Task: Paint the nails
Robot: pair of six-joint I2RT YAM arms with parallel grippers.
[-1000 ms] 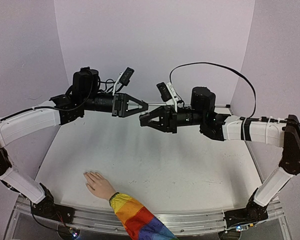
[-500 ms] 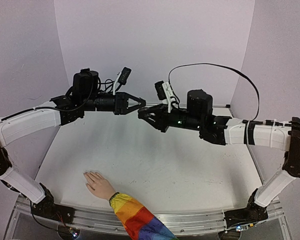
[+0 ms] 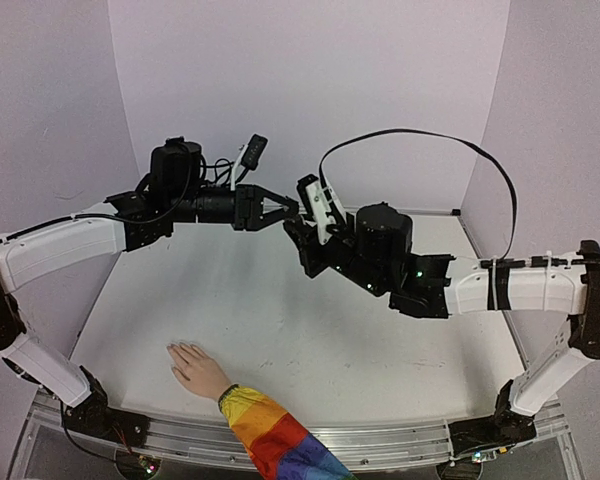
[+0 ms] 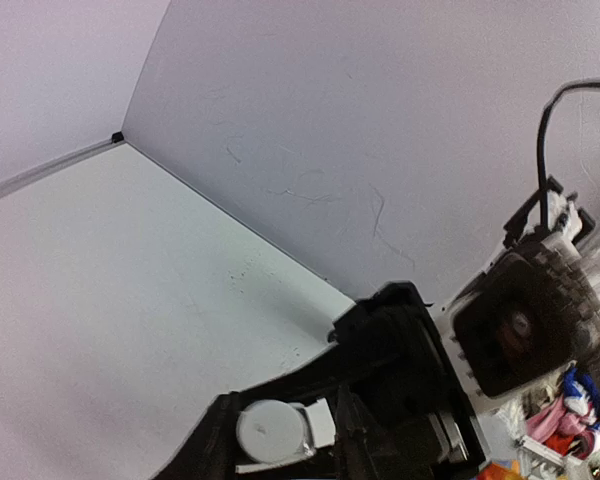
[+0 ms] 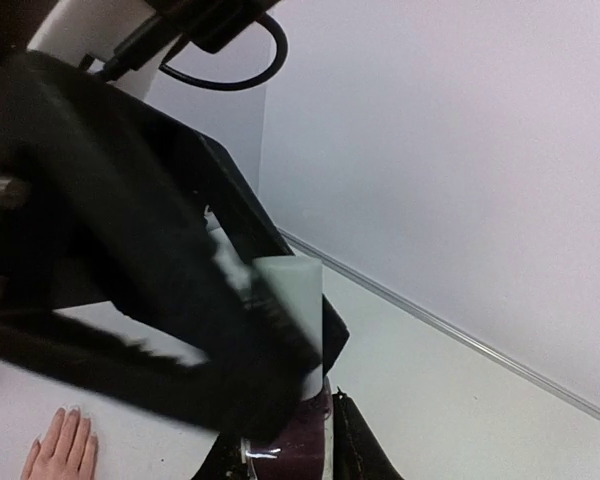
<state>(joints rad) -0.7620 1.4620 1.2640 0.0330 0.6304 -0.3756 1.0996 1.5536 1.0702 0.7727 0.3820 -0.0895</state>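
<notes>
The pale beige hand [image 3: 196,368] with a rainbow-striped sleeve [image 3: 270,436] lies palm down at the table's near left. Its nails [image 3: 176,349] are too small to judge; it also shows in the right wrist view [image 5: 60,446]. My right gripper [image 3: 299,229] is shut on a small dark bottle [image 5: 306,438] and holds it high above the table's back. My left gripper [image 3: 286,208] meets it there, and its fingers close on the bottle's white cap [image 5: 298,305]. The cap also shows end-on in the left wrist view [image 4: 269,432].
Lilac walls [image 3: 310,90] close in the white table [image 3: 360,340] at the back and sides. A metal rail [image 3: 380,440] runs along the near edge between the arm bases. A black cable [image 3: 430,135] loops above the right arm.
The right arm has swung left and turned, bringing the bottle to the left gripper. The left gripper is about as narrow as it was a second ago. The hand has not moved.
</notes>
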